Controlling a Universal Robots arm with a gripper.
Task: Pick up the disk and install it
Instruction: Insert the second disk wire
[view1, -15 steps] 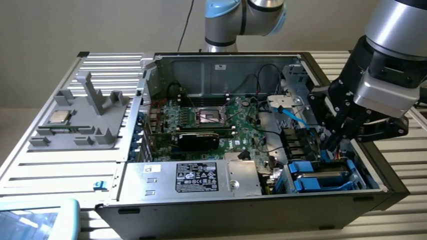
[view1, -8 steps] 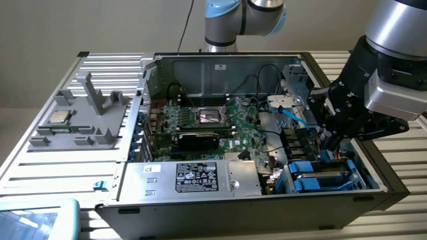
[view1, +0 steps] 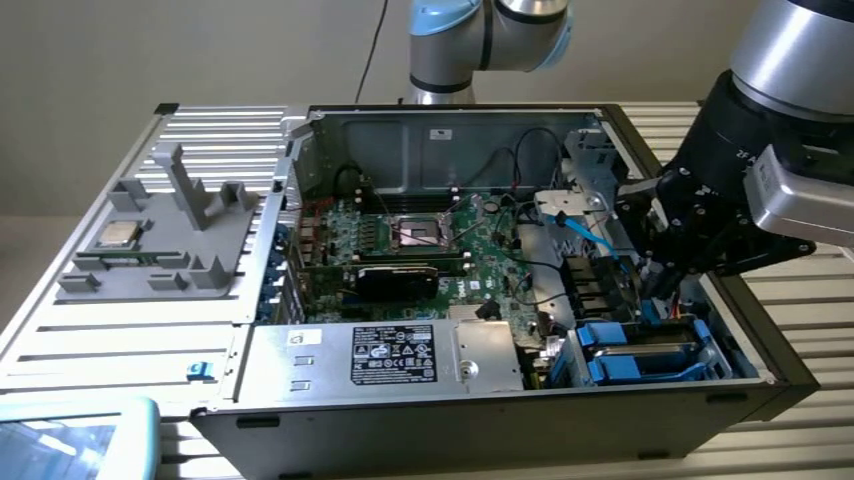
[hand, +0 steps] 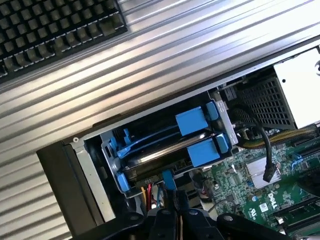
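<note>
Hand (hand: 177, 212) closed beside blue-framed disk (hand: 165, 152).

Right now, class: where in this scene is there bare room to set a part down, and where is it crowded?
Free: the ribbed table beside the grey tray, and beyond the case. Crowded: the motherboard with its cables, and the drive bay, where the shut gripper hangs.

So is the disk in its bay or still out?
In: the disk, blue carrier tabs outward, sits in the drive cage in the computer case, gripper shut beside it.
</note>
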